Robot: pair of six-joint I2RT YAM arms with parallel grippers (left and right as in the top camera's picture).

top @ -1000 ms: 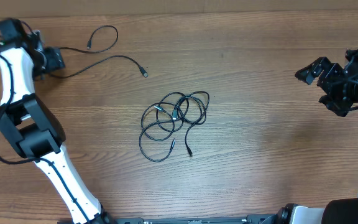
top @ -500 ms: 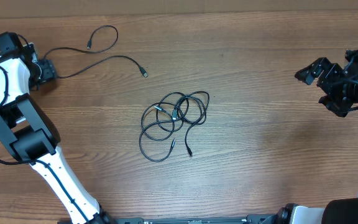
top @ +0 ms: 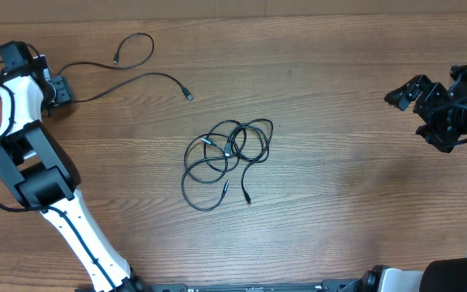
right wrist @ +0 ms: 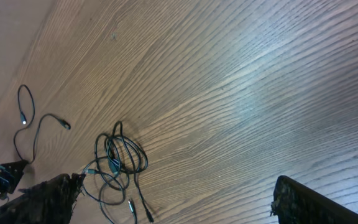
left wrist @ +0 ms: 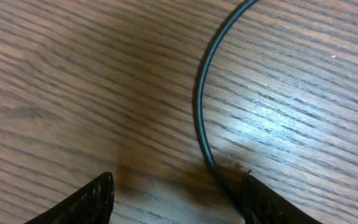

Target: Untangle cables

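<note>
The left claw (top: 57, 89) has edged leftward, away from the tangle (top: 227, 158) at the middle of the desk (top: 339, 65). Its jaws stand apart over one freed cable (top: 128, 81) lying up-left of that tangle. The right claw (top: 412, 109), far right of it, gapes empty. The tangle's loops look knotted, so most of the work is left. No writing is legible.

Not much besides the table (top: 339, 211) tbh, a brown wood-grain top with the grain running side to side from overhead. Soft shiny patch of light on the wood in the right wrist view. There's a paler tan strip (top: 314, 6) along the far edge, can't tell what that is
</note>
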